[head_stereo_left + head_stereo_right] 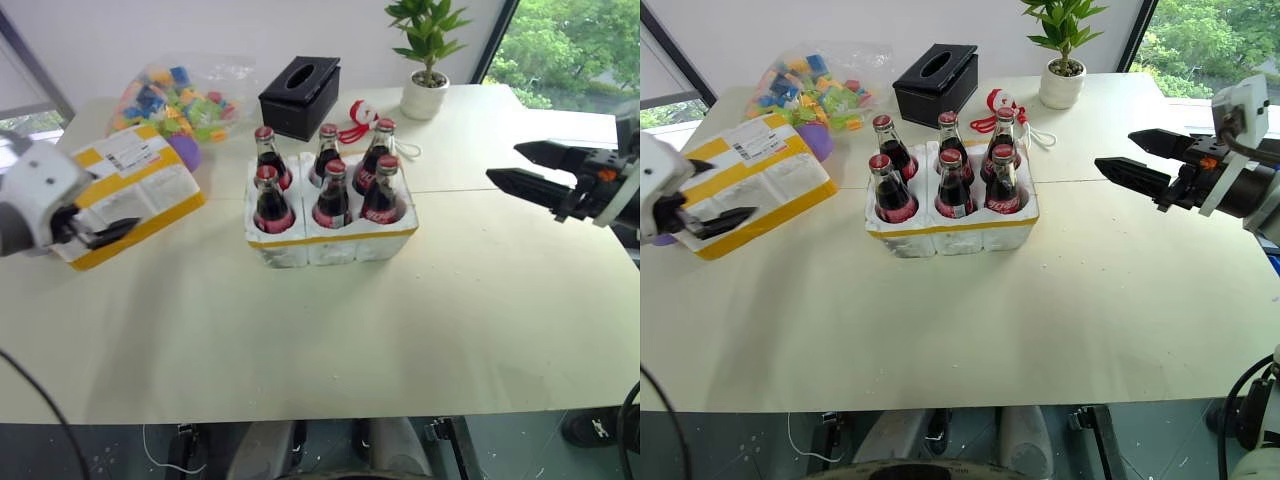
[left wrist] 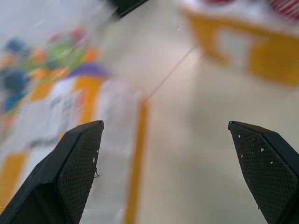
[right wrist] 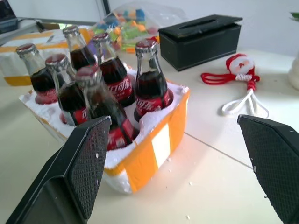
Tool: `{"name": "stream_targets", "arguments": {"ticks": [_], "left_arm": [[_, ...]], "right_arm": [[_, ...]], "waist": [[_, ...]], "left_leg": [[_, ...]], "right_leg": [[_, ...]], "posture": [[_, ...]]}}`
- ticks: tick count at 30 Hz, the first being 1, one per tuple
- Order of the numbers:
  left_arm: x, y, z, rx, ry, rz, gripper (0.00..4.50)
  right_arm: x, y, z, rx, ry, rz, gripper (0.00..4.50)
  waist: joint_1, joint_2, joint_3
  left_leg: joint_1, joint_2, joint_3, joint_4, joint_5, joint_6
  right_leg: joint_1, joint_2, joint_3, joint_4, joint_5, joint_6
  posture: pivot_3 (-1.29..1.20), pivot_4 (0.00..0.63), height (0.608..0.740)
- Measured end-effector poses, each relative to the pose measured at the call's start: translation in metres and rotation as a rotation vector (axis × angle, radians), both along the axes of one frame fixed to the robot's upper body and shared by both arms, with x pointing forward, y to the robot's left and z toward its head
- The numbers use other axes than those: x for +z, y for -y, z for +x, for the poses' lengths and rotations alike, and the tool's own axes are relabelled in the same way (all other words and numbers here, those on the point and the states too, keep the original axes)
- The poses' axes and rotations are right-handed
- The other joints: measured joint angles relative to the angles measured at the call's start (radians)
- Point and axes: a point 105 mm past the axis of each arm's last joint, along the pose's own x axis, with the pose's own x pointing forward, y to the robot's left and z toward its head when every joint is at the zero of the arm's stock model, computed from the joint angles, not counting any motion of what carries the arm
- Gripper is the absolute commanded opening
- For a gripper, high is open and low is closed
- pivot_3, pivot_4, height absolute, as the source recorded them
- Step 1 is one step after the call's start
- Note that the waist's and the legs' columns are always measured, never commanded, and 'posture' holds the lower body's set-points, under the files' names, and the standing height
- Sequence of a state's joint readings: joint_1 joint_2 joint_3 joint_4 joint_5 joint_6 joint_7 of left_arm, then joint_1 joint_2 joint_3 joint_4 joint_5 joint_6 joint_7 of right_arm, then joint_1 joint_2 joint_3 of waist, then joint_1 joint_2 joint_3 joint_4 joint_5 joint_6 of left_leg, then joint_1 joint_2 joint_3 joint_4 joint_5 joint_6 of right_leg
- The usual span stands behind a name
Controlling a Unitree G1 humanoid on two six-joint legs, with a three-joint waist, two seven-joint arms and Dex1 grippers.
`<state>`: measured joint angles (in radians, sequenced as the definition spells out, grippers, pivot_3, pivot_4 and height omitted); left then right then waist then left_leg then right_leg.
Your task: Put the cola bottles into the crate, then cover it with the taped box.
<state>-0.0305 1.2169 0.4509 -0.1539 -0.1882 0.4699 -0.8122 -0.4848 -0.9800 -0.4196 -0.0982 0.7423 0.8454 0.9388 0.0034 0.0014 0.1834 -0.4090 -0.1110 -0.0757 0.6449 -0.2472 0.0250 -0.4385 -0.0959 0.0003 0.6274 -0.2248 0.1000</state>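
Several cola bottles (image 1: 332,195) with red caps and labels stand upright in the wells of the crate (image 1: 330,245), a low white foam tray with a yellow band, at the table's middle. The taped box (image 1: 150,185), white foam with yellow stripes and a shipping label, lies at the left. My left gripper (image 1: 728,190) hovers open at the box's near end, nothing between its fingers. My right gripper (image 1: 503,162) hangs open well to the right of the crate, pointing toward it. The right wrist view shows the bottles (image 3: 149,88) and crate (image 3: 159,144) ahead of the spread fingers.
Behind the crate sit a black tissue box (image 1: 300,95), a bag of colourful toy blocks (image 1: 180,100), a red Santa ornament on a cord (image 1: 358,120) and a potted plant (image 1: 428,60). A purple object (image 1: 185,152) lies beside the taped box.
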Motion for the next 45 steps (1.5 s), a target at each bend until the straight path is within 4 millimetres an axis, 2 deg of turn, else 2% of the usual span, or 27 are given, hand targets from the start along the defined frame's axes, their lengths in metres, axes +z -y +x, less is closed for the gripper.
{"name": "stream_targets", "arguments": {"ticks": [3, 8, 13, 21, 28, 32, 36, 39, 45], "left_arm": [[-0.021, -0.047, -0.018, 0.155, -0.049, 0.213, 4.50], [-0.032, -0.091, -0.035, 0.288, -0.053, 0.444, 4.50], [-0.046, -0.092, -0.023, 0.276, 0.004, 0.418, 4.50], [-0.090, -0.110, 0.002, 0.295, -0.001, 0.442, 4.50], [-0.093, -0.121, 0.023, 0.332, 0.087, 0.501, 4.50], [-0.104, -0.123, 0.028, 0.344, 0.086, 0.527, 4.50], [-0.116, -0.120, 0.032, 0.339, 0.062, 0.546, 4.50], [-0.114, -0.114, 0.041, 0.323, 0.079, 0.549, 3.60], [-0.107, -0.109, 0.050, 0.319, 0.116, 0.550, 0.62]], "right_arm": [[-0.004, -0.003, -0.002, 0.017, -0.011, -0.002, 4.44], [-0.004, -0.011, -0.008, 0.067, -0.001, -0.016, 4.44], [-0.002, -0.012, -0.009, 0.083, 0.000, -0.029, 4.44], [0.014, -0.010, -0.014, 0.090, 0.031, -0.086, 4.44], [0.024, -0.002, -0.021, 0.060, 0.056, -0.084, 4.44], [0.019, 0.004, -0.024, 0.038, 0.032, -0.090, 4.44], [0.025, 0.009, -0.027, 0.016, 0.047, -0.098, 4.44], [0.029, 0.010, -0.028, 0.010, 0.059, -0.099, 4.50], [0.028, 0.010, -0.027, 0.002, 0.058, -0.098, 4.50]], "waist": [[0.002, 0.001, 0.000], [0.015, 0.000, 0.000], [0.021, 0.000, 0.000], [0.010, -0.001, 0.000], [0.012, -0.001, -0.001], [0.010, -0.001, -0.001], [0.010, -0.002, -0.001], [0.010, -0.002, -0.001], [0.011, -0.002, -0.001]], "left_leg": [[-0.001, 0.001, 0.001, -0.001, 0.000, 0.000], [-0.001, 0.001, 0.001, 0.001, -0.002, -0.002], [-0.001, 0.001, 0.001, 0.002, -0.002, -0.002], [-0.002, 0.001, 0.002, 0.001, -0.001, 0.000], [-0.002, 0.001, 0.002, 0.002, -0.001, 0.000], [-0.002, 0.000, 0.002, 0.003, -0.001, 0.001], [-0.002, 0.000, 0.002, 0.003, -0.001, 0.001], [-0.002, 0.000, 0.003, 0.004, -0.001, 0.001], [-0.002, 0.000, 0.003, 0.004, -0.001, 0.001]], "right_leg": [[-0.001, 0.000, 0.000, 0.000, 0.000, 0.000], [0.001, -0.001, -0.001, -0.001, -0.001, -0.003], [0.001, -0.001, -0.001, -0.002, -0.001, -0.001], [-0.001, -0.001, -0.001, 0.001, 0.001, 0.001], [-0.002, -0.001, -0.001, 0.002, 0.001, 0.001], [-0.002, -0.001, -0.001, 0.003, 0.001, 0.002], [-0.002, -0.001, -0.001, 0.003, 0.001, 0.002], [-0.002, -0.001, -0.001, 0.003, 0.001, 0.002], [-0.002, -0.001, -0.001, 0.004, 0.001, 0.002]], "posture": [[0.00, 0.150, 0.732], [0.00, 0.150, 0.732], [0.00, 0.150, 0.732], [0.00, 0.150, 0.732], [0.00, 0.150, 0.732], [0.00, 0.150, 0.732], [0.00, 0.150, 0.732], [0.00, 0.150, 0.732], [0.00, 0.150, 0.732]]}}
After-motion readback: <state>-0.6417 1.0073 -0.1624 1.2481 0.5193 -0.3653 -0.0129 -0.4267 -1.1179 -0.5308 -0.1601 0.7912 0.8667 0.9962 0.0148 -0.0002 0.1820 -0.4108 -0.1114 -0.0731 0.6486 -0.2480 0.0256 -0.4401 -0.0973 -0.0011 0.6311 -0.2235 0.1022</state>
